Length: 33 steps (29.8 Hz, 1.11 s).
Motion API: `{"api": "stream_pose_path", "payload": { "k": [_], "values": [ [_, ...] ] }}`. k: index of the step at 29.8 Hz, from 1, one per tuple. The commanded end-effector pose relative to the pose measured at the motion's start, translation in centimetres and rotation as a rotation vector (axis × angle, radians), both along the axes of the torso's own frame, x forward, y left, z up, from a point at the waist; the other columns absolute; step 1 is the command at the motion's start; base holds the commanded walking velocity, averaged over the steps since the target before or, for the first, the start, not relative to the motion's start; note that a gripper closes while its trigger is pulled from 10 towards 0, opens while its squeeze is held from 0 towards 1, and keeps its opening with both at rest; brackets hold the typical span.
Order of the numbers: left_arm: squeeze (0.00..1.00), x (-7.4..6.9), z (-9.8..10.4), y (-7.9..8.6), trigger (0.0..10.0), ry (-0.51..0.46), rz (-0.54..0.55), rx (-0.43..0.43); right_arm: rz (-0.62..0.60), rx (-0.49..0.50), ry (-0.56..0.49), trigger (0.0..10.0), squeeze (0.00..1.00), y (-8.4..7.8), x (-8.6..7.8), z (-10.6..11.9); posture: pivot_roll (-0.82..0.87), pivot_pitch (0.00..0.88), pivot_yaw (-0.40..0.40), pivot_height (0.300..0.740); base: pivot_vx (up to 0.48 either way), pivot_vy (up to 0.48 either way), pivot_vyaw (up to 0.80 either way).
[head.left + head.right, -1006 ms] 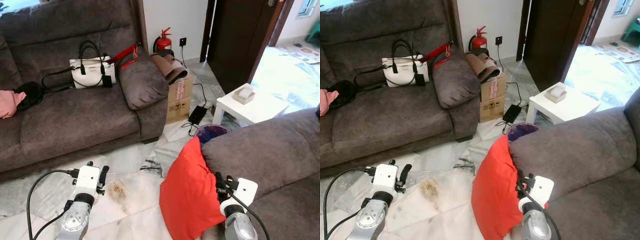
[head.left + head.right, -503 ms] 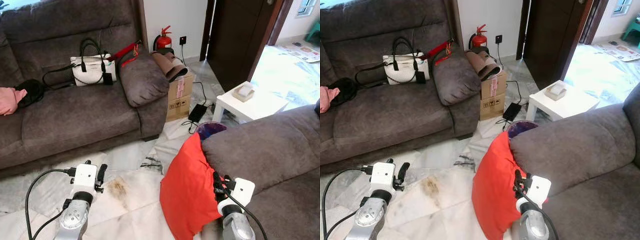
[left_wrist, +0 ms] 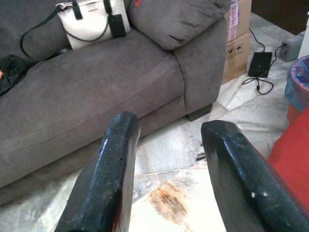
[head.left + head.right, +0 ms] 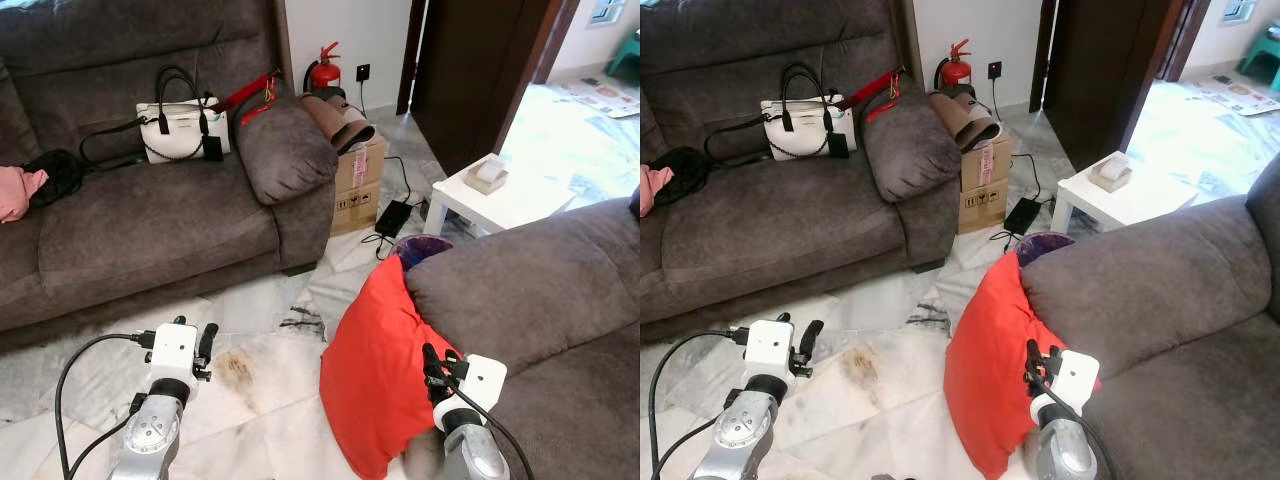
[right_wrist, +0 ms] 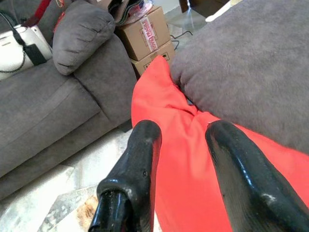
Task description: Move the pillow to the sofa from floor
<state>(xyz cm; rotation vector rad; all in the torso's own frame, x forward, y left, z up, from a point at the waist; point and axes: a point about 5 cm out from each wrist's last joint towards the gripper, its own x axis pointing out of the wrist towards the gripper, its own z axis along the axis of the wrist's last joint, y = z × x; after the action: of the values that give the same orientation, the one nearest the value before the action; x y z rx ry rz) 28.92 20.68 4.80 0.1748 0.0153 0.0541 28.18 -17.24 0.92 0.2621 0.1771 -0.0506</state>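
Note:
A red pillow [image 4: 375, 365] stands on edge on the marble floor, leaning against the arm of the grey sofa [image 4: 530, 290] on my right. My right gripper [image 4: 432, 363] hovers just in front of the pillow's upper right side, open, with the red fabric [image 5: 181, 145] between and beyond its fingers [image 5: 137, 166]. My left gripper [image 4: 205, 345] is open over the bare floor, well left of the pillow, aimed toward the other grey sofa [image 4: 150, 220]. The pillow's edge [image 3: 292, 154] is also in the left wrist view.
On the far sofa lie a white handbag [image 4: 180, 130], a black bag [image 4: 60, 170] and a pink cloth [image 4: 18, 190]. Beyond stand a cardboard box [image 4: 358, 185], a fire extinguisher [image 4: 325, 72], a white side table [image 4: 495, 195] and a purple bin [image 4: 420, 248]. A brown stain [image 4: 238, 368] marks the floor.
The camera has shifted a little, so the whole scene sits slightly higher. Both grippers hold much the same pose relative to the pillow; nothing has been grasped.

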Motion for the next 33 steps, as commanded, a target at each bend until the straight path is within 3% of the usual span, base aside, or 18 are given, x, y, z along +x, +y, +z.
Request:
{"api": "stream_pose_path", "payload": {
  "k": [1, 20, 23, 33],
  "values": [
    [0.00, -0.34, -0.44, 0.35, 10.0, 0.026, 0.007, -0.005, 0.011, 0.007, 0.011, 10.0, 0.00, 0.36, -0.24, -0.31, 0.08, 0.096, 0.097, 0.666, 0.000, 0.000, 0.00],
    [0.00, -0.46, -0.55, 0.49, 10.0, 0.031, 0.016, -0.015, 0.041, 0.000, 0.041, 10.0, 0.00, 0.64, -0.07, -0.47, 0.08, 0.100, 0.088, 0.666, 0.000, 0.000, 0.00],
    [0.00, -0.54, -0.59, 0.63, 10.0, 0.032, 0.022, -0.014, 0.038, 0.011, 0.038, 10.0, 0.00, 0.71, -0.06, -0.46, 0.08, 0.112, 0.086, 0.641, 0.000, 0.000, 0.00],
    [0.00, -0.75, -0.44, 1.32, 10.0, 0.029, 0.038, -0.003, 0.016, 0.029, 0.020, 10.0, 0.00, 0.81, 0.01, -0.28, 0.09, 0.125, 0.089, 0.641, 0.000, 0.000, 0.00]
  ]
}}
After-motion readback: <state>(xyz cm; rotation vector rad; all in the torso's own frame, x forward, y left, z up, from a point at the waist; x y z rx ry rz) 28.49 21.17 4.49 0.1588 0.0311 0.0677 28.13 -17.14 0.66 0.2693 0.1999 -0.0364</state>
